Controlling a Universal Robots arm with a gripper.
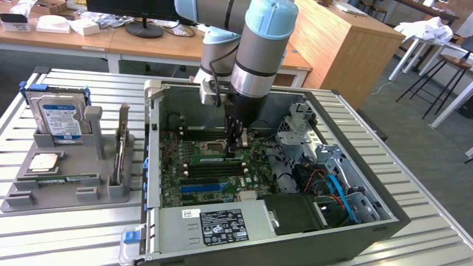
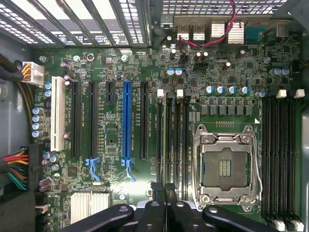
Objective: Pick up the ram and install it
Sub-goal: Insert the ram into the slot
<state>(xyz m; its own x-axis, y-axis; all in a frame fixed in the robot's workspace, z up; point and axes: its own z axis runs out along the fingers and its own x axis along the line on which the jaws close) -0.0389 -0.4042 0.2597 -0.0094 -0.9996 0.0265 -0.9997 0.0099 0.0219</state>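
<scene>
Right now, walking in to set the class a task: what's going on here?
A robot arm reaches into the open computer case. Its gripper, shut, is down at the memory slots beside the processor socket, where a green ram stick lies. Whether it grips the stick is unclear. A second ram stick lies in the grey holder outside the case.

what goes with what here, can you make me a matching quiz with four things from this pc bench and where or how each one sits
Things
1 hard drive
2 arm
3 cpu socket
4 power supply

Place or state
a reaching down into the case
b bears a black label
c upright in the grey holder
d between two banks of black slots

Pairs: 1-c, 2-a, 3-d, 4-b
</scene>
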